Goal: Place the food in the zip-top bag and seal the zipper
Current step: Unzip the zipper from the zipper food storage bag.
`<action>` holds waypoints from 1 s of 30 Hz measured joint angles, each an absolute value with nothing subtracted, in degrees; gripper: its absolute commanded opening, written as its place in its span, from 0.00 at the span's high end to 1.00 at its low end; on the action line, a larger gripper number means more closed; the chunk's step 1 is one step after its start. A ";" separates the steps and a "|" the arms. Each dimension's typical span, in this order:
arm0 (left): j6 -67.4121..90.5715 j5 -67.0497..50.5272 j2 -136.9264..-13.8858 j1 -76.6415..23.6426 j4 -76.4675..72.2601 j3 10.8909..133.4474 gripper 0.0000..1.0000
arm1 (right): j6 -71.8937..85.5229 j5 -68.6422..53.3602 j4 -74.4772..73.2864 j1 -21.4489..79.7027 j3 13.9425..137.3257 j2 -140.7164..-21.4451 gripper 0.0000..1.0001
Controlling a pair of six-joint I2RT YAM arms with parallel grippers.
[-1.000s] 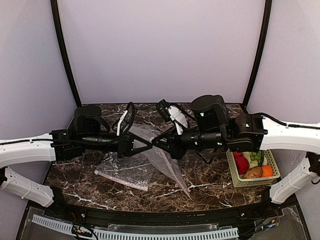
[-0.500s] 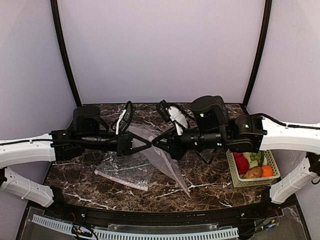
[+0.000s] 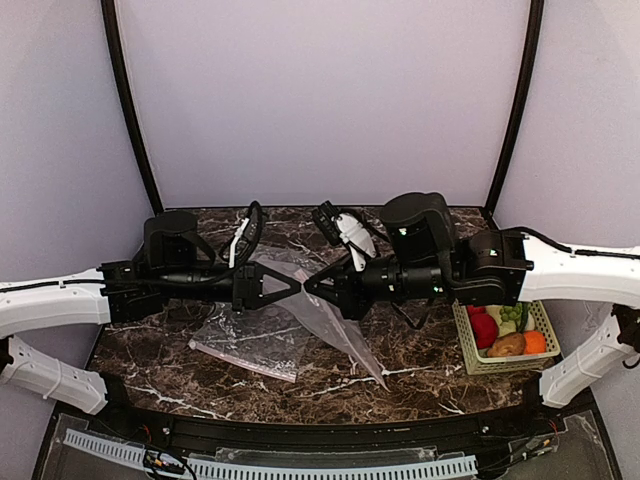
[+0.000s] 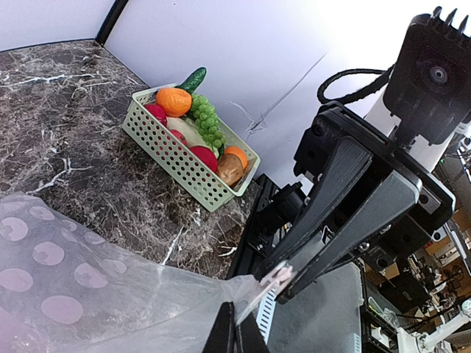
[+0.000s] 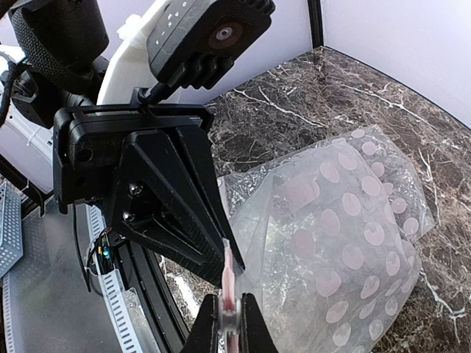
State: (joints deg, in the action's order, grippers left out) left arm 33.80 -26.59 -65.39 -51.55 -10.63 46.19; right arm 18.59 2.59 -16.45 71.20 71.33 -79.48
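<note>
My left fingers (image 3: 278, 290) and right fingers (image 3: 326, 287) meet tip to tip above the middle of the bench (image 3: 430, 390), both pinched shut on the zip-top bag (image 3: 335, 328); my right clamps its zipper (image 5: 229, 279). The food (image 3: 485, 328) lies in the basket (image 3: 478, 362) at the right edge.

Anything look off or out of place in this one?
Mildly odd: the left gripper and right gripper meet tip to tip, both pinching one spot on the edge of the zip-top bag, so it dangles bunched rather than open. The food sits in the basket; a second bag lies flat beneath.
</note>
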 measured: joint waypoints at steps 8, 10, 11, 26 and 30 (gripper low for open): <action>35.03 -26.57 -64.88 -51.13 -10.87 45.91 0.99 | 18.81 2.61 -16.27 71.20 71.20 -79.50 1.00; 35.31 -26.59 -64.86 -50.96 -10.94 45.89 0.99 | 18.94 2.63 -16.25 71.20 71.11 -79.50 1.00; 35.42 -26.59 -64.86 -50.83 -10.94 45.87 0.99 | 18.96 2.66 -16.21 71.20 71.00 -79.50 1.00; 36.88 -26.55 -64.34 -49.63 -11.14 44.73 0.99 | 19.44 2.70 -16.36 71.20 69.89 -79.50 1.00; 37.17 -26.50 -63.92 -49.43 -11.16 44.49 0.99 | 19.59 2.76 -16.36 71.20 69.89 -79.50 1.00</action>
